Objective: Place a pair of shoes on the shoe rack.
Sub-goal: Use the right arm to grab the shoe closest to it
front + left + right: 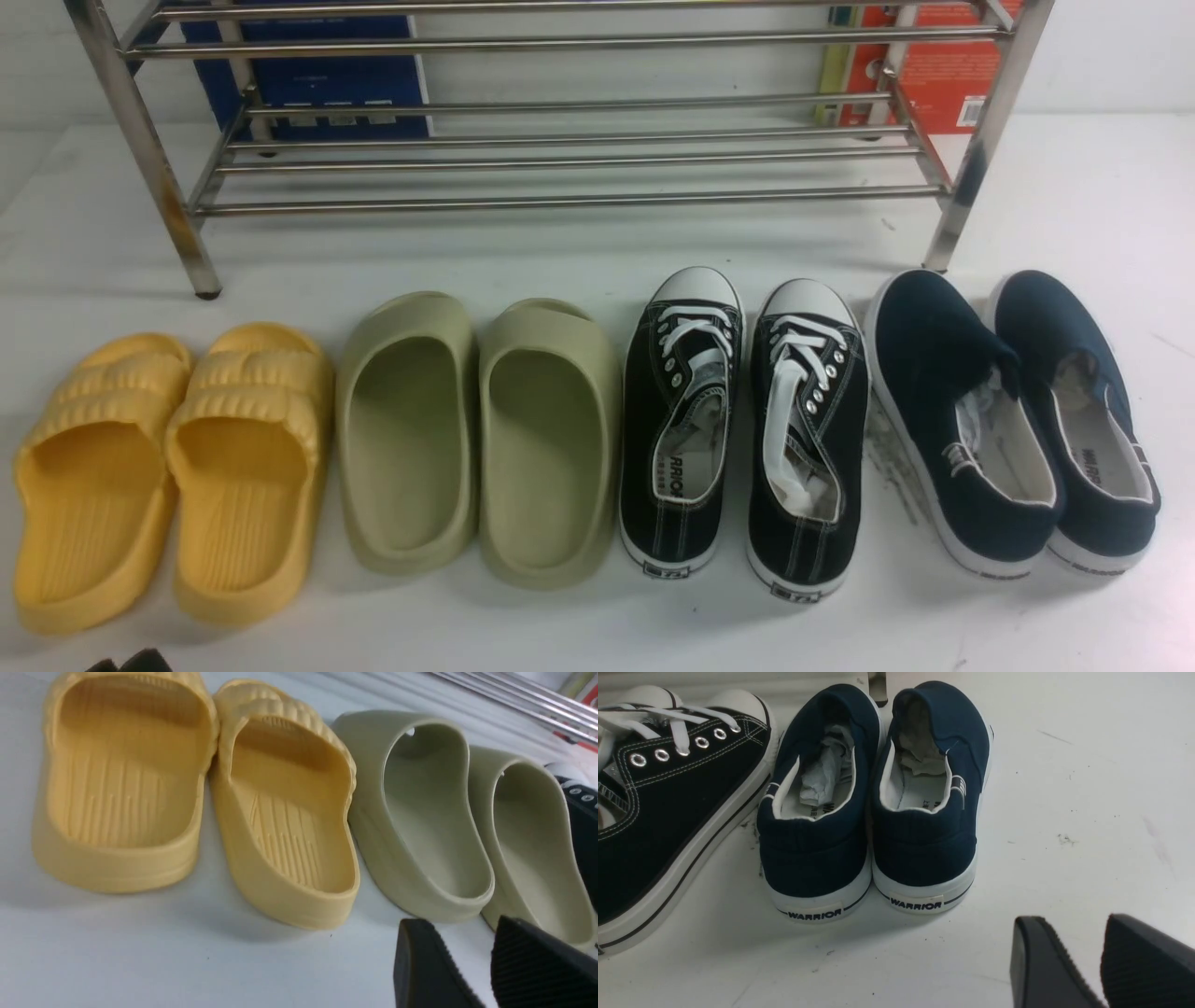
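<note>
2 navy canvas slip-ons, round-barred steel rack

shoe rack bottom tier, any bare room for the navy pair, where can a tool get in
Lower tier of the shoe rack is bare end to end. Bare white surface lies right of the navy slip-ons. Crowded: black lace-up sneakers sit close left.

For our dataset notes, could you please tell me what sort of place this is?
Likely a staged test tabletop: white table, steel shoe rack, a row from yellow slippers to navy shoes.
</note>
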You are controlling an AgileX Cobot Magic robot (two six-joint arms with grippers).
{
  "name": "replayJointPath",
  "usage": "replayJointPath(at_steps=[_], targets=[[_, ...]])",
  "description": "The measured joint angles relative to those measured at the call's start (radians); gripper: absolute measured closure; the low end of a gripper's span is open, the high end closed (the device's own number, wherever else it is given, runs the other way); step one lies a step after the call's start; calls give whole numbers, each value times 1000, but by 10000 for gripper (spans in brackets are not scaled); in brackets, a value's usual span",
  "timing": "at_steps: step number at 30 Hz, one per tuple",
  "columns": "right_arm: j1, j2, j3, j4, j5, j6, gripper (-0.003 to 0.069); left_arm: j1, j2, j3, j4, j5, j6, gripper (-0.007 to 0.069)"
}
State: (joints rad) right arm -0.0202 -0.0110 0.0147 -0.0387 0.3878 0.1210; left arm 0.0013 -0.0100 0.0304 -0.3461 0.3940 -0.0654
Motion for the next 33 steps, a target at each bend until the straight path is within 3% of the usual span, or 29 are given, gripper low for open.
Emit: replayJointPath(at_steps=[27, 29, 33], targets=[[0, 0, 0, 1, -3, 1, 420, 0, 0, 0, 1, 15, 0, 386], [0, 0, 1, 39, -17, 26, 420, 0, 0, 0, 1, 15, 0, 386], [0, 0, 11, 270, -122, 166, 420, 0, 0, 0, 1, 15, 0, 386]])
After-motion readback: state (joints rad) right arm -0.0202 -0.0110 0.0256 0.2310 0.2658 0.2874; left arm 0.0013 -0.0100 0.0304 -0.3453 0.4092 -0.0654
